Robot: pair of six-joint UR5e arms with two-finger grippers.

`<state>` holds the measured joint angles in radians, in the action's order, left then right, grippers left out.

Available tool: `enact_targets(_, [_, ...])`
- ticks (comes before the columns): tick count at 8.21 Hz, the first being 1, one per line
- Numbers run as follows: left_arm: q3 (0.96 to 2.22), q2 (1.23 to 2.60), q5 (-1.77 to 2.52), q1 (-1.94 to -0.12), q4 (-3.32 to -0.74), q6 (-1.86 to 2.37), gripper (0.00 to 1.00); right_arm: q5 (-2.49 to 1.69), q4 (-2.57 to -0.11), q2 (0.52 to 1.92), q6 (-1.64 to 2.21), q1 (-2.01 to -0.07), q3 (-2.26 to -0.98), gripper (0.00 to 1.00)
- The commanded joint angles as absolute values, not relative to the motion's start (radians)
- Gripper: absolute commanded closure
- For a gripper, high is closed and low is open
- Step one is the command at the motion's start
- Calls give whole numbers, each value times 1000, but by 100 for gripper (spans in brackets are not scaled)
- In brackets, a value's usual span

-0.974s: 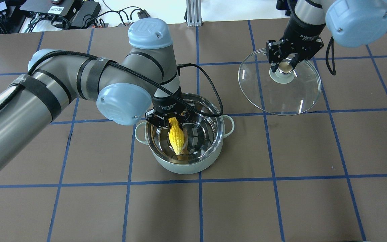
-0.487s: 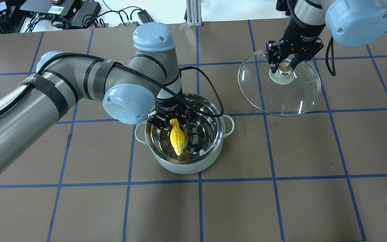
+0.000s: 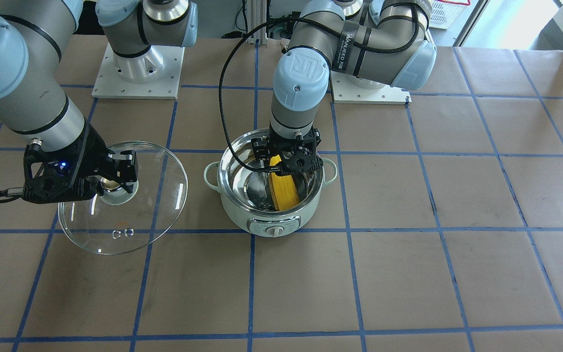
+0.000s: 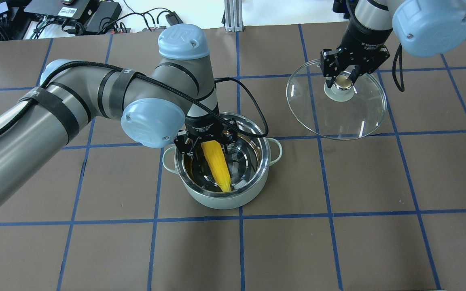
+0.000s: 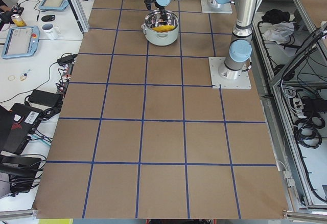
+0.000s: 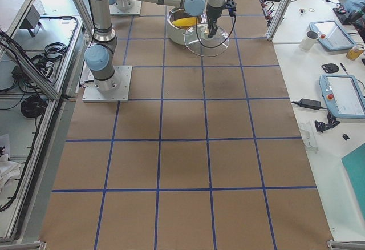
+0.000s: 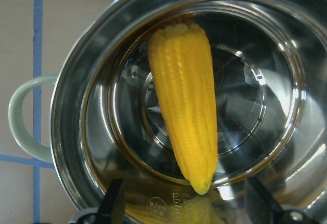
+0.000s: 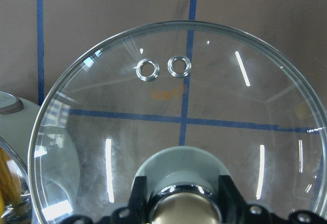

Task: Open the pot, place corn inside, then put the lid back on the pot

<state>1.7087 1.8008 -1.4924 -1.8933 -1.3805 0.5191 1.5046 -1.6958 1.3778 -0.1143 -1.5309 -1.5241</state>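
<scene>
The corn [image 4: 217, 165] lies slanted inside the pot [image 4: 253, 194], and the left tool [image 4: 208, 148] hangs just above it, fingers spread wide and gripping nothing. The right tool [image 4: 343, 81] is clamped on the knob of the lid [image 4: 350, 117], holding it aside above the table [image 4: 338, 242], likely to keep the pot's mouth free. The left arm and its cable [image 4: 257, 109] over the rim block the lid's way back.

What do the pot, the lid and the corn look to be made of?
The pot: smooth pale mint outer wall, painted metal or plastic, I cannot tell which. Its inside is polished steel with mirror-like reflections.
The lid: clear glass, since the blue grid lines show through it.
The corn: even, glossy yellow, probably plastic.
</scene>
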Motion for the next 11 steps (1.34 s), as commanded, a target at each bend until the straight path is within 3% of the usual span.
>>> enact_targets(1, [1698, 1754, -1491, -1882, -1388, 512, 0, 1505, -1694, 1379, -106, -1531, -1525, 100])
enact_targets(4, [1622, 1712, -1505, -1801, -1402, 491, 0, 1491, -1689, 1385, -24, -1551, -1525, 100])
enact_targets(11, [1603, 1704, -1526, -1609, -1401, 124, 0, 1494, -1785, 1356, 519, -1972, -1526, 100])
